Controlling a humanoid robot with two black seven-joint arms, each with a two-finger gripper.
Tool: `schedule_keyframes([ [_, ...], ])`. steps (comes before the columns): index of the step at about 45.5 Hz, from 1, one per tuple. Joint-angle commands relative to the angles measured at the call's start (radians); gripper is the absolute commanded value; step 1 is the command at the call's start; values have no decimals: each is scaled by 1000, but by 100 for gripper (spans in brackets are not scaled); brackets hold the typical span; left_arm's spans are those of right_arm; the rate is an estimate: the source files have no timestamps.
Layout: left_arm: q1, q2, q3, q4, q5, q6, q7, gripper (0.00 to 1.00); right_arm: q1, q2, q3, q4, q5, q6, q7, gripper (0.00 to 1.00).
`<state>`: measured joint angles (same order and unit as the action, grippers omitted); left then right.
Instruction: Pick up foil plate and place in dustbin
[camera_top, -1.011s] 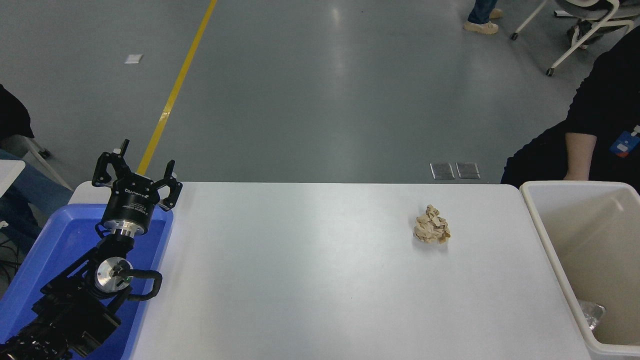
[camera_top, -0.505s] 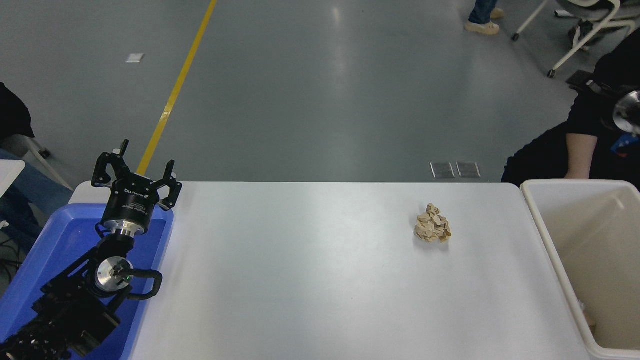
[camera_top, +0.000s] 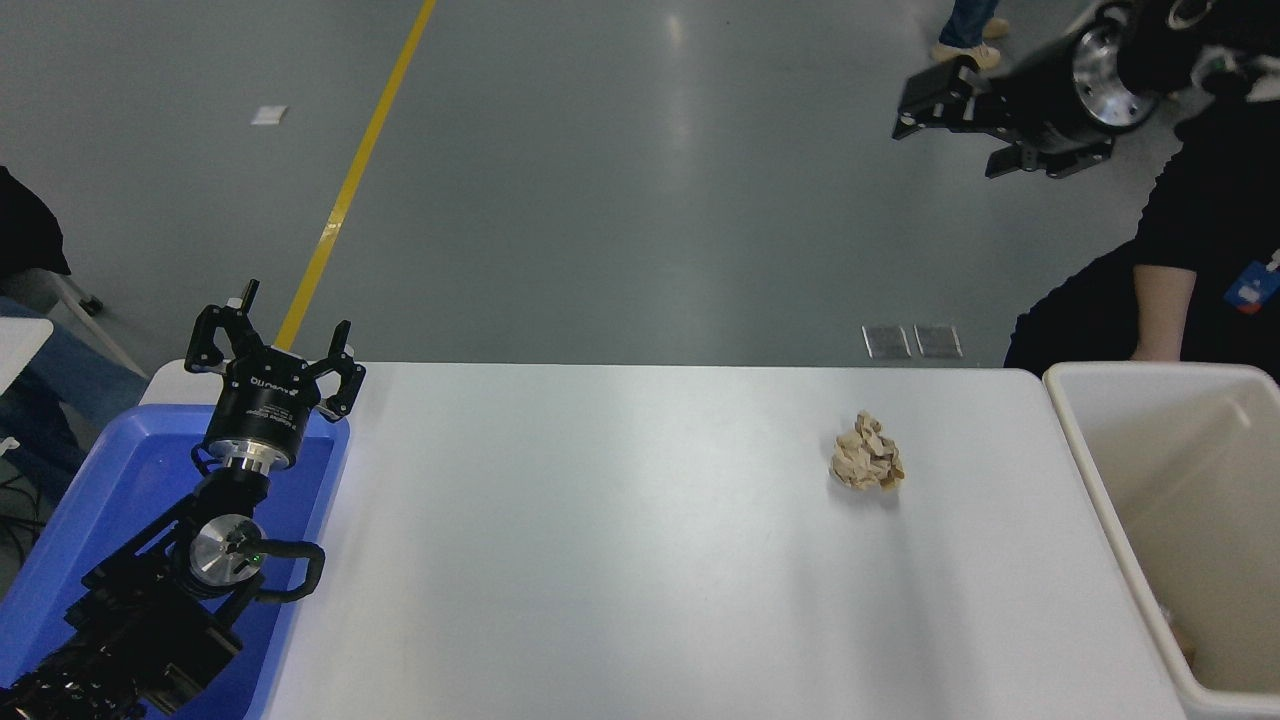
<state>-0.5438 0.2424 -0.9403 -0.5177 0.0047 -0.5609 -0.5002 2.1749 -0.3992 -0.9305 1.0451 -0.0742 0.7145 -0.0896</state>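
The dustbin (camera_top: 1075, 440) is a large cream-white tub at the table's right edge. The foil plate does not show clearly. Only a faint scrap shows low inside the bin by its near wall (camera_top: 1178, 632), and I cannot tell what it is. My right gripper (camera_top: 965, 130) is held high at the upper right, over the floor beyond the table, with its fingers spread and nothing between them. My left gripper (camera_top: 272, 340) is parked open over the blue tray at the lower left.
A small tan paper wad (camera_top: 866, 464) lies on the white table (camera_top: 600, 560) left of the bin. A blue plastic tray (camera_top: 110, 490) stands at the left edge. A person in black (camera_top: 1190, 250) is at the far right, behind the bin.
My right arm has come into view from the right edge and swung up and left. The shiny foil seen low in the bin one second ago hardly shows now.
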Motion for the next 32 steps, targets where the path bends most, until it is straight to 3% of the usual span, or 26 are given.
schedule_keyframes([
  [1, -1, 0, 0, 1, 0, 1, -1, 98, 120, 8, -39, 105, 1, 71, -1, 100],
  [32, 1, 0, 0, -1, 0, 1, -1, 98, 123, -7, -122, 147, -7, 71, -2, 100],
])
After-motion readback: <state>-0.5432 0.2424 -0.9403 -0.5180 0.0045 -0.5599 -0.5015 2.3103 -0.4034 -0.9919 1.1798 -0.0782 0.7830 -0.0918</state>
